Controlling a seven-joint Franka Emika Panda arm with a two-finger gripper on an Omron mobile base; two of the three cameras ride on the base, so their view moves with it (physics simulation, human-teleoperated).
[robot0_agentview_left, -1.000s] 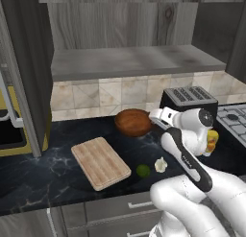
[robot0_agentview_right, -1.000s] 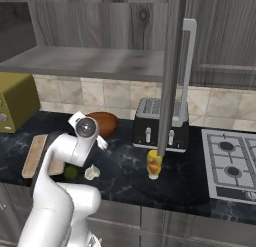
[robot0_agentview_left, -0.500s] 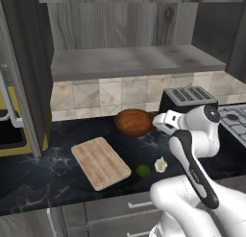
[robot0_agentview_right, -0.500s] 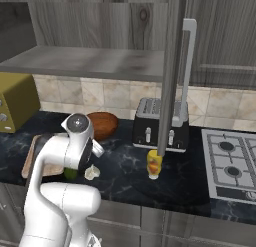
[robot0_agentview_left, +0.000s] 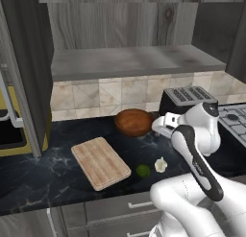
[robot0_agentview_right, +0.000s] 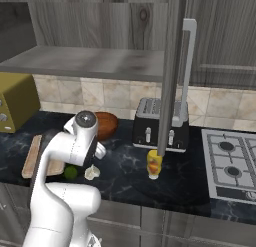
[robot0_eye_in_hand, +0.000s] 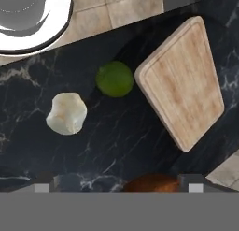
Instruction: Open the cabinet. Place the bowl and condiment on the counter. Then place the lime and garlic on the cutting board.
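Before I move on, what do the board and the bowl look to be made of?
The board looks like pale, matte, unvarnished wood: parallel plank lines run along it. The bowl looks like reddish-brown wood with a glossy finish, though the shine could equally suit glazed ceramic.

A black four-slot toaster (robot0_agentview_right: 159, 128) with silver trim stands against the beige stone-tile backsplash (robot0_agentview_left: 110, 93). Just to its right lies a grey gas hob with round black burners (robot0_agentview_right: 229, 163). Well off to the toaster's left sits a boxy mustard-yellow appliance (robot0_agentview_right: 15, 100). Below the toaster run grey drawer fronts with short horizontal silver handles (robot0_agentview_left: 139, 204).
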